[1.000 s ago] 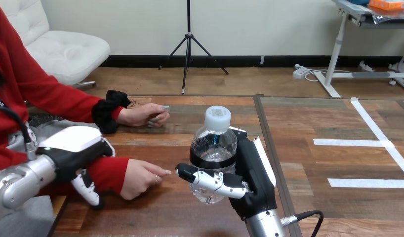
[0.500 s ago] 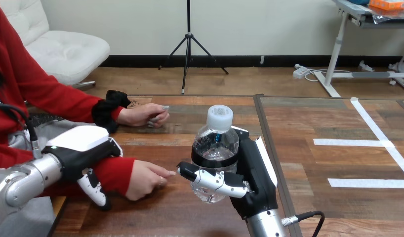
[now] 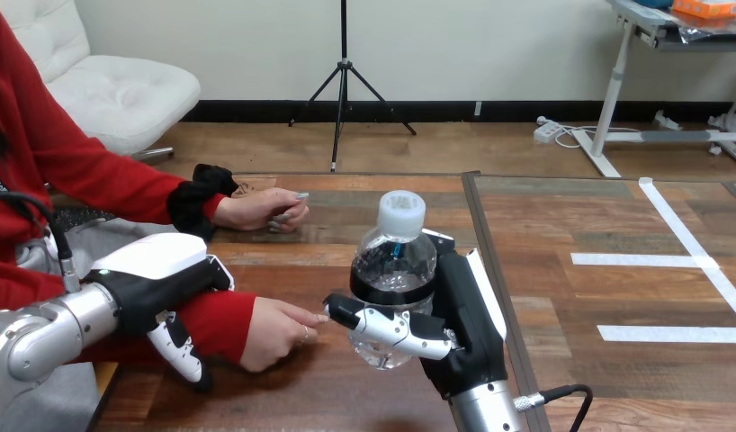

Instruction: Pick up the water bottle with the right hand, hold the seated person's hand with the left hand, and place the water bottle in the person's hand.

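Head view: the right hand [image 3: 456, 328] is wrapping its fingers and thumb round the lower half of the water bottle [image 3: 393, 268] and holding it upright, white cap on top, near the middle of the table [image 3: 346, 400]. I can't tell if the bottle's base is touching the wood.

At 9 o'clock from the bottle, the person's nearer hand [image 3: 276, 333] is lying on the table and pointing a finger at the right hand's thumb tip. The two are just beside each other, with hardly any gap.

The left hand [image 3: 157, 281] is sitting over that arm's red sleeve [image 3: 211, 319], just behind the wrist. Honestly, I can't tell whether it's actually gripping.

The person's farther hand [image 3: 261, 209] is resting near the far edge, at about 10 o'clock from the bottle, well apart.

A dark seam [image 3: 490, 261] is running just beside the right hand at 3 o'clock, and past it bare wood with white tape lines [image 3: 697, 261] is giving plenty of room. A bare strip is also lying between the person's two hands.
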Available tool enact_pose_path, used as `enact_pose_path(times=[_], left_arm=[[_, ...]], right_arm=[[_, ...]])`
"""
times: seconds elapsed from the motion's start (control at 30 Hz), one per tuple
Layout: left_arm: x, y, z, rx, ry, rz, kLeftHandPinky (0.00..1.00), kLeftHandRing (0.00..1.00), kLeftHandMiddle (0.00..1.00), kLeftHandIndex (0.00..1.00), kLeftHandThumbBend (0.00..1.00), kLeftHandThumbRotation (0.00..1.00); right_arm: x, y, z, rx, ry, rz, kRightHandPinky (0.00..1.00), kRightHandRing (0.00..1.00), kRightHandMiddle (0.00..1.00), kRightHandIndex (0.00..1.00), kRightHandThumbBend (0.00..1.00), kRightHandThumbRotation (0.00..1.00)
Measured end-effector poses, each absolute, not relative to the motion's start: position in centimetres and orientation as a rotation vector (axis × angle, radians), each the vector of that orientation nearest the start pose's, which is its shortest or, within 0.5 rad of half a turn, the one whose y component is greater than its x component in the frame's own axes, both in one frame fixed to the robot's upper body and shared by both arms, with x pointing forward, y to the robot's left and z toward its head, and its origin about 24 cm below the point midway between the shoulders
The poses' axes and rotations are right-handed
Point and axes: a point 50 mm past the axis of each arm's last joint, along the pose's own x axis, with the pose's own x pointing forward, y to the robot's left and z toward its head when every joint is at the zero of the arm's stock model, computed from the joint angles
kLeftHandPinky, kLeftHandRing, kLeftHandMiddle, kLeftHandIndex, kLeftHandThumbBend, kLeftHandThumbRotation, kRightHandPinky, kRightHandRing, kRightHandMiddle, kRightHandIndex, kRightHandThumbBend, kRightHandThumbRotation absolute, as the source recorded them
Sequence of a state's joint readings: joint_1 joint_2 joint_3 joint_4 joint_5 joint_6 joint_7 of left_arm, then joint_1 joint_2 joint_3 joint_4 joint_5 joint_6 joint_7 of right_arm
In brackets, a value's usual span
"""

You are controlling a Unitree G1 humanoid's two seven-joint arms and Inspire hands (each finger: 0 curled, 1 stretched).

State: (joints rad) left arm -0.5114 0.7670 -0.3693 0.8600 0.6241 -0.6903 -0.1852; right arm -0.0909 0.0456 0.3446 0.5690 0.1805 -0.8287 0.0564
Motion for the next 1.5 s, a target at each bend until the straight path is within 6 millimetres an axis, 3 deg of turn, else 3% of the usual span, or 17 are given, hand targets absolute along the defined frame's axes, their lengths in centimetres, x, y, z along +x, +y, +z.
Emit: enact_pose_path(times=[0.73, 1.5], left_arm=[[29.8, 25.5, 5.3, 1.348, 0.031, -0.746, 0.22, 0.28, 0.34, 0.34, 0.9, 0.0], [30.2, 24.6, 7.1, 1.332, -0.038, -0.741, 0.21, 0.26, 0.33, 0.33, 0.87, 0.0]], right_arm=[[24.0, -6.9, 1.5, 0.205, -0.322, 0.287, 0.17, 0.2, 0.25, 0.26, 0.73, 0.0], [25.0, -6.5, 1.2, 0.194, -0.298, 0.282, 0.16, 0.2, 0.25, 0.26, 0.72, 0.0]])
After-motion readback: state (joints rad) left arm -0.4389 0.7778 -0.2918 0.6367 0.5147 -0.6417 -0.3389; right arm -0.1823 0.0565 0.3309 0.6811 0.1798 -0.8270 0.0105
